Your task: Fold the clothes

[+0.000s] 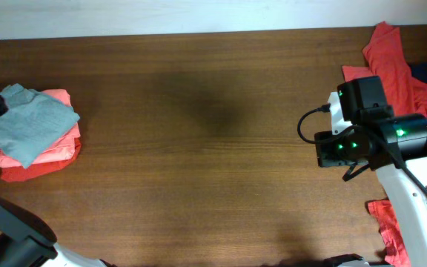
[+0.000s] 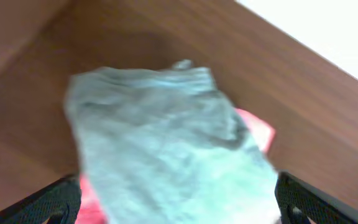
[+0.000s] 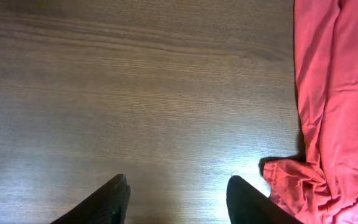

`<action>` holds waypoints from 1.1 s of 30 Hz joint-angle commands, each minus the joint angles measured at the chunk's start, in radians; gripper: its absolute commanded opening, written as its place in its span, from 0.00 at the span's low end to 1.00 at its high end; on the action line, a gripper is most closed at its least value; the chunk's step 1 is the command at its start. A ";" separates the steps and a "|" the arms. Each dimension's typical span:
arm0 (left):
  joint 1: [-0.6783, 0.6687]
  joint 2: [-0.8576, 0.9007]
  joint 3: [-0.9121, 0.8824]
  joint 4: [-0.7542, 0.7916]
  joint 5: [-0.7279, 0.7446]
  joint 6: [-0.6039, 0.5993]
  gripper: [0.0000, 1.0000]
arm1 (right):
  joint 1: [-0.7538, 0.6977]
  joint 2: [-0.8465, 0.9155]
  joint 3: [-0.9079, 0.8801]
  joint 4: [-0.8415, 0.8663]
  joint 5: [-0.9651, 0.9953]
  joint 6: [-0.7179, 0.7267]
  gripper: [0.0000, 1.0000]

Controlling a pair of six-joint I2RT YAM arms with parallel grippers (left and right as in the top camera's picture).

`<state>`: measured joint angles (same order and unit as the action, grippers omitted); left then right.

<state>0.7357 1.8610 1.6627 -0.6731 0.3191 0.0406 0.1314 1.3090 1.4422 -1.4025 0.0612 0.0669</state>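
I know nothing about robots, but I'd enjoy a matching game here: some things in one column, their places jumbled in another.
Things
1. grey-blue T-shirt
2. salmon-pink garment
3. loose red garment
4. right pincer

Places
A. along the right edge of the table
B. topmost of the folded clothes at the left
C. above bare table, open, holding nothing
D. folded, directly under the grey-blue one

Pairs: 1-B, 2-D, 3-A, 4-C
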 commanded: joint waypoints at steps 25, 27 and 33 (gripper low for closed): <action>-0.594 -0.015 0.023 -0.302 0.002 0.043 0.99 | -0.008 0.111 0.016 0.333 -0.110 -0.055 0.99; -0.594 -0.021 0.023 -0.344 0.008 0.043 0.99 | -0.009 0.105 0.017 0.318 -0.109 -0.056 0.99; -0.652 -0.089 0.023 -0.407 -0.150 0.043 0.99 | -0.010 0.056 0.017 0.305 -0.109 -0.044 0.99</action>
<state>0.1246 1.8530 1.6665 -1.0641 0.2687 0.0669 0.1303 1.4120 1.4437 -1.0882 -0.0433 0.0189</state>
